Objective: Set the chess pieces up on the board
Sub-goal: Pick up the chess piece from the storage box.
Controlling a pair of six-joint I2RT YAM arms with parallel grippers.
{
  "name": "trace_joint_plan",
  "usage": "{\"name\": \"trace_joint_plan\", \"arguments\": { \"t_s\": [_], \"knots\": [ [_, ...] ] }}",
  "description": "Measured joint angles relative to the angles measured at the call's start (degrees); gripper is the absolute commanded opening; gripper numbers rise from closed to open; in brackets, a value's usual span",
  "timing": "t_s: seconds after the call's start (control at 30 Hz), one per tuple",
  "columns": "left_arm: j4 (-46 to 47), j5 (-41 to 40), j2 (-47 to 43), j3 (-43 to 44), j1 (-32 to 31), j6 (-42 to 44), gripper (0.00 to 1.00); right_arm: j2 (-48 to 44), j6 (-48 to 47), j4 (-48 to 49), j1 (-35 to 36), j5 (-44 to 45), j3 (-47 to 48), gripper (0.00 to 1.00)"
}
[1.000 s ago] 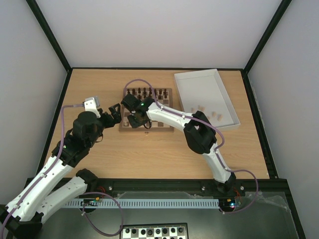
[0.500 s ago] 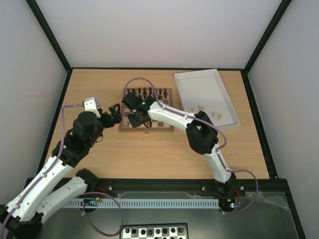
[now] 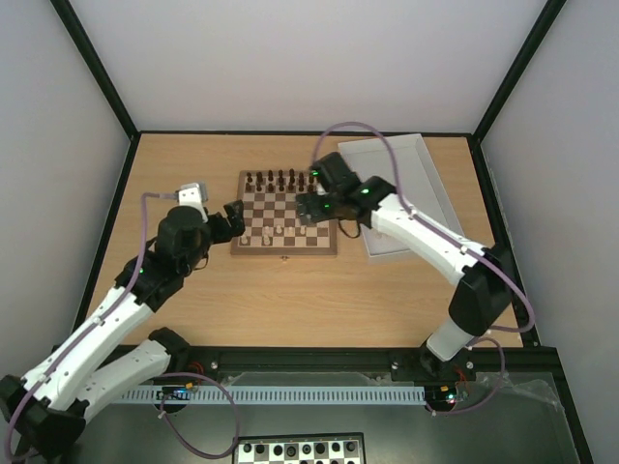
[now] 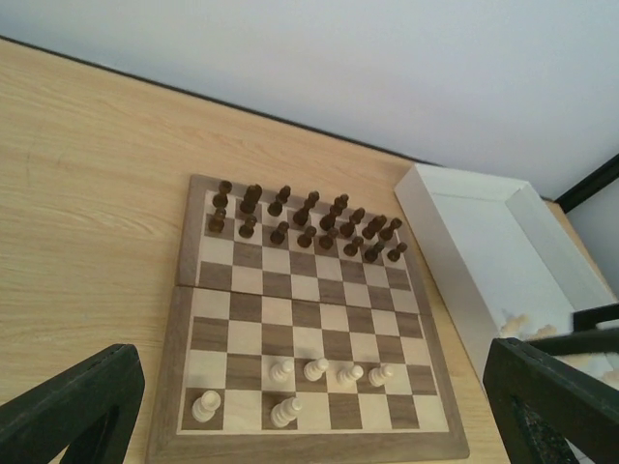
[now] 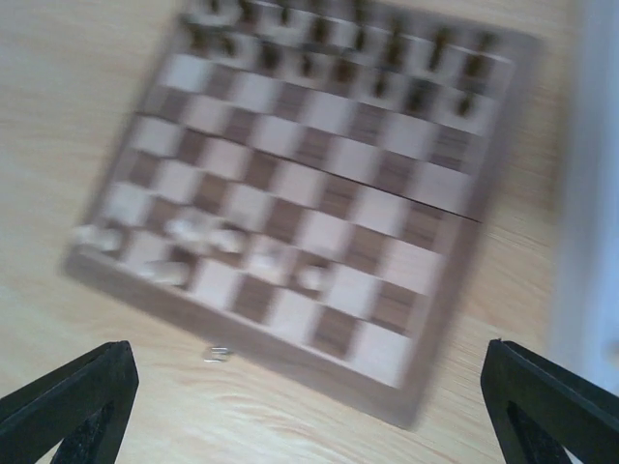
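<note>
The board [image 3: 287,215] lies mid-table, with dark pieces along its far two rows. Several cream chess pieces [image 4: 315,368] stand on its near two rows, and they show as pale blurs [image 5: 198,232] in the smeared right wrist view. More cream pieces [image 4: 515,324] lie in the white tray. My left gripper [image 3: 233,220] hovers at the board's left edge, open and empty [image 4: 314,425]. My right gripper [image 3: 311,205] hangs above the board's right half, open with nothing between its fingers [image 5: 309,416].
A white rectangular tray [image 3: 406,159] sits right of the board, partly covered by my right arm. Dark pieces [image 4: 305,217] fill the board's far rows. A small metal bit [image 5: 218,354] lies on the table before the board's near edge.
My right gripper opened and swung from the board's near-left corner to its right half, towards the tray. My left arm shifted closer to the board's left edge.
</note>
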Motion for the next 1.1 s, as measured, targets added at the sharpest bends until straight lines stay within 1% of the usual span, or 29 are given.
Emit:
{"name": "trace_joint_plan", "arguments": {
  "t_s": [0.17, 0.23, 0.3, 0.33, 0.4, 0.43, 0.47, 0.5, 0.53, 0.6, 0.63, 0.8, 1.0, 1.07, 1.1],
  "knots": [
    [3.0, 2.8, 6.7, 0.3, 0.0, 0.4, 0.99, -5.1, 0.3, 2.0, -11.3, 0.4, -10.5, 0.99],
    [4.5, 4.3, 9.9, 0.4, 0.0, 0.5, 0.99, -5.9, 0.4, 2.2, -14.6, 1.1, -12.9, 0.99],
    [6.3, 6.2, 14.1, 0.9, -0.3, 0.8, 1.0, -6.4, 0.6, 2.3, -17.5, 1.7, -14.1, 0.94],
    [6.9, 7.1, 16.4, 1.4, -0.5, 1.0, 1.0, -6.6, 0.7, 2.6, -18.9, 2.1, -14.6, 0.9],
    [7.7, 8.7, 20.8, 2.5, -1.4, 1.5, 0.99, -7.2, 1.0, 3.3, -21.1, 3.2, -15.7, 0.77],
    [8.0, 9.3, 22.4, 2.9, -1.8, 1.7, 1.0, -7.5, 1.1, 3.4, -21.8, 3.6, -16.2, 0.73],
    [8.2, 9.9, 23.7, 3.3, -2.3, 2.0, 0.99, -7.8, 1.2, 3.8, -22.6, 4.0, -16.9, 0.7],
    [8.2, 10.5, 24.8, 3.6, -2.7, 2.4, 0.99, -8.0, 1.6, 4.2, -23.3, 4.2, -17.6, 0.65],
    [8.4, 10.8, 25.2, 3.8, -2.9, 2.5, 1.0, -8.1, 1.8, 4.7, -24.2, 4.3, -18.3, 0.62],
    [8.6, 11.6, 25.4, 3.8, -3.1, 3.1, 1.0, -7.8, 2.1, 5.0, -25.9, 4.4, -19.1, 0.6],
    [8.7, 11.8, 25.4, 3.9, -3.1, 3.2, 0.99, -7.4, 2.3, 5.0, -26.8, 4.5, -19.2, 0.57],
    [9.6, 12.7, 24.9, 3.9, -3.1, 3.4, 1.0, -3.6, 2.4, 5.9, -31.1, 5.7, -18.8, 0.56],
    [10.3, 13.1, 24.0, 3.7, -3.1, 3.4, 0.99, 2.0, 3.0, 6.8, -32.8, 5.9, -17.9, 0.51],
    [10.3, 13.1, 24.0, 3.7, -3.1, 3.6, 1.0, 3.5, 3.1, 7.1, -32.8, 5.9, -17.1, 0.48],
    [10.3, 13.1, 24.0, 3.7, -3.1, 3.6, 1.0, 4.0, 3.1, 7.3, -32.8, 5.9, -16.8, 0.45]
  ]
}}
